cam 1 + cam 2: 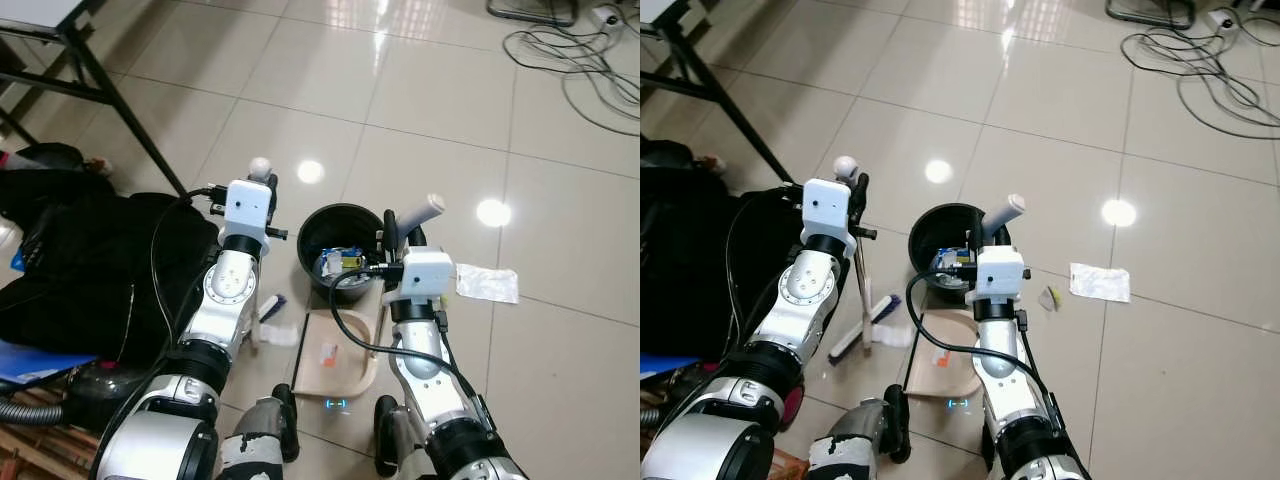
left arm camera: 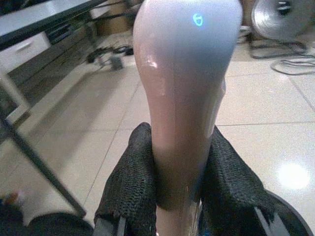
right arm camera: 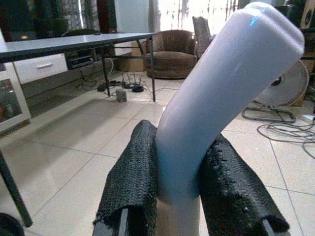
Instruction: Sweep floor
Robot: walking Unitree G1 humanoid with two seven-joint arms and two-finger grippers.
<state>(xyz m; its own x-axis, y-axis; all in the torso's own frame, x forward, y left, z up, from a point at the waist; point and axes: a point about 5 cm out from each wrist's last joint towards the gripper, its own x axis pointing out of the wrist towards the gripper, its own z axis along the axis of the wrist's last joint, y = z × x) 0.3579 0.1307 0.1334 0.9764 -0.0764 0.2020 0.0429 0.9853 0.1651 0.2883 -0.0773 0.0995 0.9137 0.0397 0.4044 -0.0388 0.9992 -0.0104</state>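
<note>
Right eye view: the robot stands over a black round bin (image 1: pixel 945 235) with a broom in one claw and a dustpan in the other.

The left gripper (image 2: pixel 170 184) pinches the pale broom handle (image 1: pixel 846 168) tight, so the long stick stands up and the brush (image 1: pixel 865 322) rests on the shiny tile floor (image 1: pixel 1060 100). The right gripper (image 3: pixel 179 177) squeezes the white bent dustpan handle (image 1: pixel 1004 211), keeping the beige dustpan (image 1: pixel 945 360) flat just beside the bin, likely ready to catch dirt. A white paper scrap (image 1: pixel 1100 282) lies near, not yet swept.

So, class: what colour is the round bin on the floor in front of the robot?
Black. The bin shows best in the left eye view.
</note>
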